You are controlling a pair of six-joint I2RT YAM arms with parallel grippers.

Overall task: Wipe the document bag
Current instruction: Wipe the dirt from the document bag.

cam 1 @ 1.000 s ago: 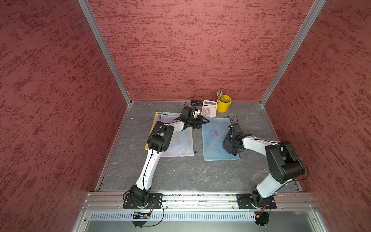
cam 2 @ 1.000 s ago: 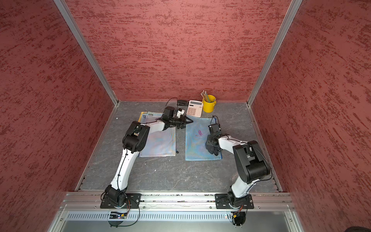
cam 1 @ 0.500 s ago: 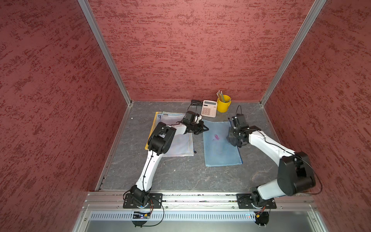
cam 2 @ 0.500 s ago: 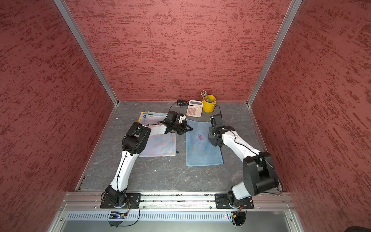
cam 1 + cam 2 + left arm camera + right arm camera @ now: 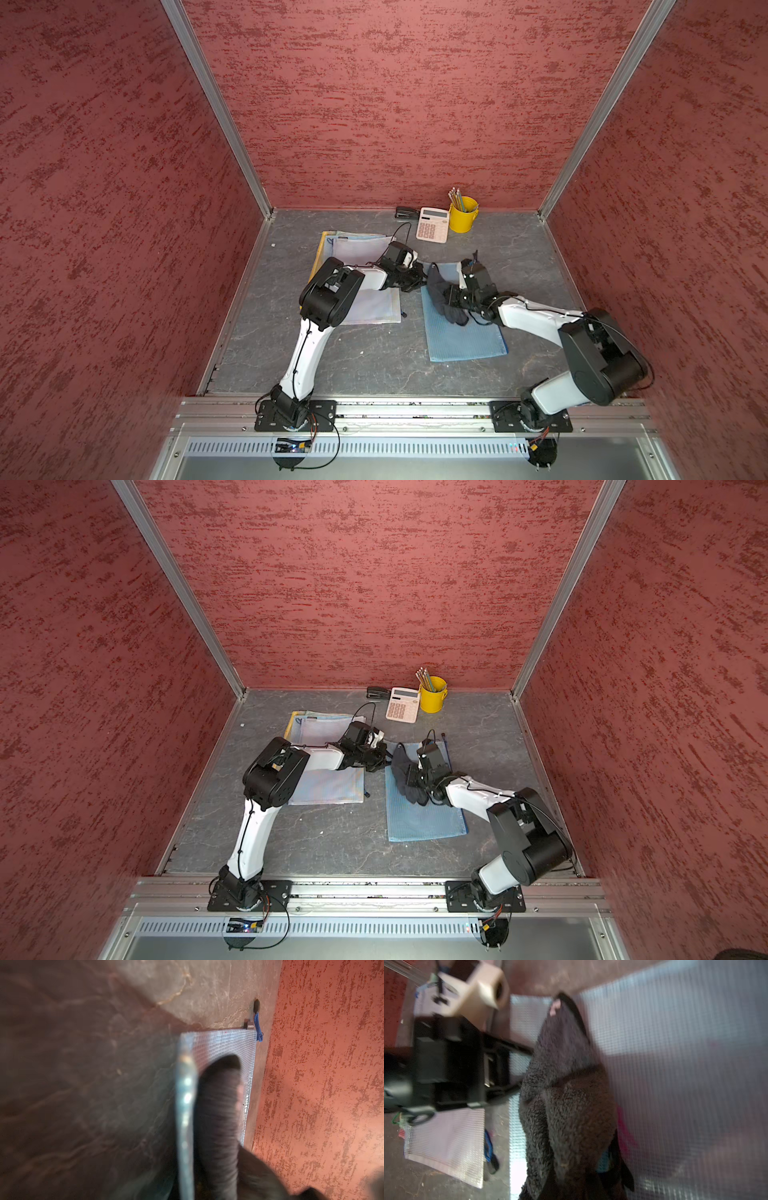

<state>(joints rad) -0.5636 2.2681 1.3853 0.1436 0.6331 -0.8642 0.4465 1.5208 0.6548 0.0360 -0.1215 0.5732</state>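
Document bag [image 5: 465,340], blue mesh, lies flat just toward 3 o'clock of the table's [image 5: 374,361] centre, its near half bare. Farther up, the right gripper [image 5: 455,299], clamped on a dark cloth [image 5: 439,289], has swept back toward 10 o'clock. At the bag's 11 o'clock corner, the left gripper [image 5: 417,279] has just pinched shut on the edge, likely steadying it. A pink smear [image 5: 625,1138] shows beside the cloth.
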